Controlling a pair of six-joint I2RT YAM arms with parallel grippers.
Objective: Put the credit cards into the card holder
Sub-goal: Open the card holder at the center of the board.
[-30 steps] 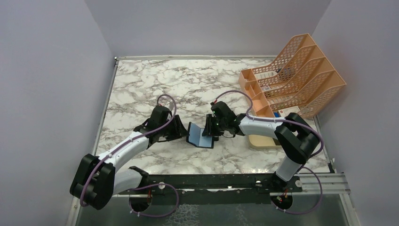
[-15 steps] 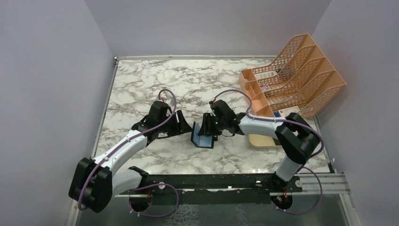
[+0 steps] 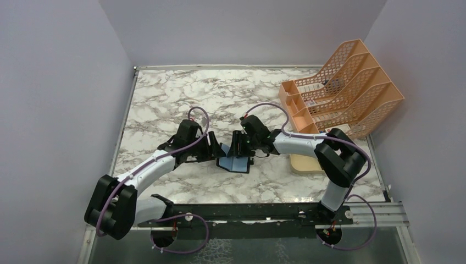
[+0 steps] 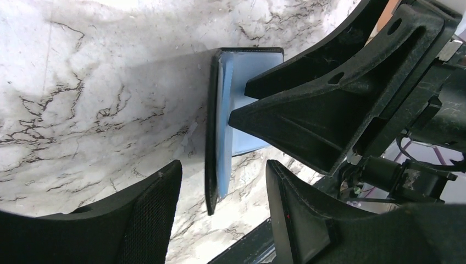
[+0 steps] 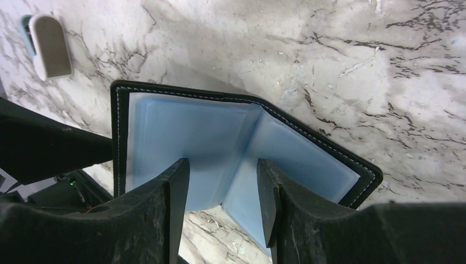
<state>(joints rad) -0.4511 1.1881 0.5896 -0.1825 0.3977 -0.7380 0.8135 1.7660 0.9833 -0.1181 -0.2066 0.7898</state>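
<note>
Mid-frame: 1 card holder (image 3: pixel 234 163) lying open; left gripper (image 3: pixel 215 152) and right gripper (image 3: pixel 238 149), 2 total, both spread, grasping nothing.

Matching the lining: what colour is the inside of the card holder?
The card holder is light blue inside, black outside; clearest in the right wrist view.

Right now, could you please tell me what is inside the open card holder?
Pale blue sleeves line both flaps of the card holder. The right hand stands over the fold, its fingers hiding the lower sleeve edges. Whether any card sits inside the sleeves cannot be told.
</note>
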